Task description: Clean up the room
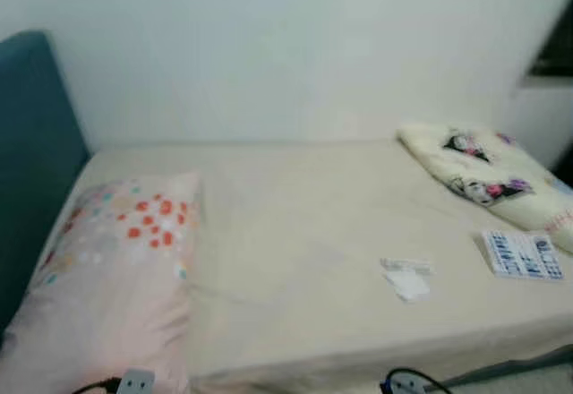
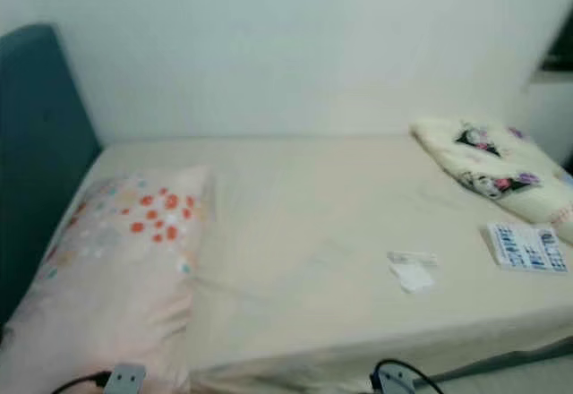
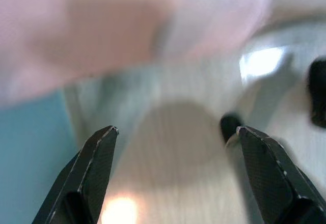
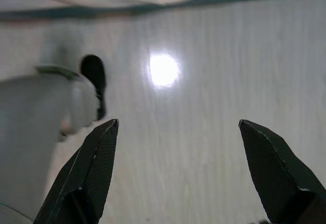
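I see both pincers, left [image 3: 175, 135] and right [image 4: 178, 127], spread apart and empty, high over pale floor [image 4: 214, 132]. Ahead of them, on the bed [image 1: 295, 233], lie a crumpled wrapper [image 1: 406, 278] and a blue-printed packet [image 1: 523, 254] near its front edge, beside a folded blanket [image 1: 488, 172]; the pillow [image 1: 116, 269] sits nearest my left pincer.

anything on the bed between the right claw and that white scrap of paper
Nothing visible does. The white paper scrap lies on bare sheet near the front edge of the bed; the booklet sits off to its right, apart. The right claw hangs open over the floor.

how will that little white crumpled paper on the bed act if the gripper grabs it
The white crumpled paper looks thin and creased, so probably very light and floppy. Lying flat on the bed sheet, it may slide or dodge the fingers rather than lift cleanly.
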